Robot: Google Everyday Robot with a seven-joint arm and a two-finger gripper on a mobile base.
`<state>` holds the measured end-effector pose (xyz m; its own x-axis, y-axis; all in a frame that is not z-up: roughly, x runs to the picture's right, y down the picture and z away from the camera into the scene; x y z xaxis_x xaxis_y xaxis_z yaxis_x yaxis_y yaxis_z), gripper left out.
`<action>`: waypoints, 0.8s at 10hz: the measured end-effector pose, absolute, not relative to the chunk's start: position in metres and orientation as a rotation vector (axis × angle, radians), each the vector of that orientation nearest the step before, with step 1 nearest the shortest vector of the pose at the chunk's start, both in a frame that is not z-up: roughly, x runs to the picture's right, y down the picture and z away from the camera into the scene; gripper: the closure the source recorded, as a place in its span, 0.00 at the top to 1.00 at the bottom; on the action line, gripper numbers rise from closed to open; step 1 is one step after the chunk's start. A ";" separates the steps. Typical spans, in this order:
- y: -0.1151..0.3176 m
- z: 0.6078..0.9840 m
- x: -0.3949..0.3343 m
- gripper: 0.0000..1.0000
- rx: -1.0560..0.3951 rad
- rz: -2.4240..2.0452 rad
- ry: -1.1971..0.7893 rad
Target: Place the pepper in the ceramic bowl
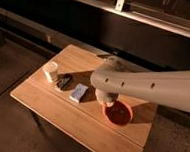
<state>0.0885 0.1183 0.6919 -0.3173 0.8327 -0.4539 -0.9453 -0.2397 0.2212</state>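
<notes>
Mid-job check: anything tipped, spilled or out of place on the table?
Nothing stands out. The white cup stands upright, the blue-white block lies flat beside a dark object, and the ceramic bowl sits level. The pincer hangs at the bowl's left rim. The pepper is held in the pincer.
</notes>
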 end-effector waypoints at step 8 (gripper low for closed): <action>0.144 0.700 0.159 0.00 -0.303 1.919 0.613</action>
<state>0.1591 0.1440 0.6999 -0.4178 0.7764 -0.4719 -0.9062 -0.3188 0.2778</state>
